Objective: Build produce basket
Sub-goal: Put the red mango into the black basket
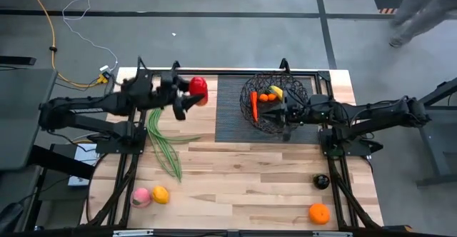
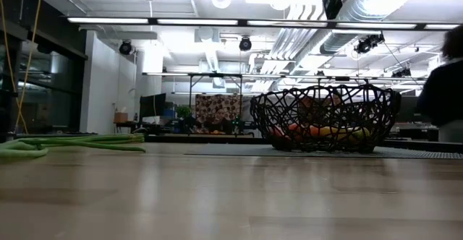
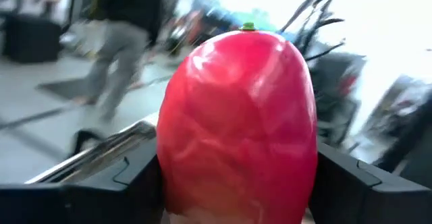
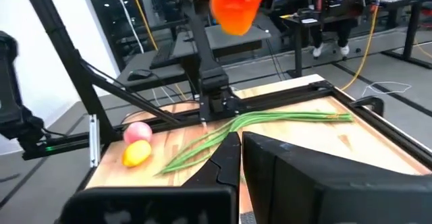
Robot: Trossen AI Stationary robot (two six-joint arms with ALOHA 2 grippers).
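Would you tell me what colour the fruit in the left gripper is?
Red, the mango; clearest in the left wrist view.

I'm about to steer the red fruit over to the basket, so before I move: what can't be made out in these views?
- Basket contents: in the low view the wire basket screens the fruit inside into smears of colour.
- Left gripper: in the left wrist view the red fruit fills the middle of the frame and hides what lies beyond.
- Right gripper: in the high view it is dark against the basket, so its tips blend in.
- Low view: both arms are cut off at the top edge.

Red mango (image 1: 198,88), black open-weave basket (image 1: 275,103), green stalks (image 1: 164,144), orange orange (image 1: 319,213).
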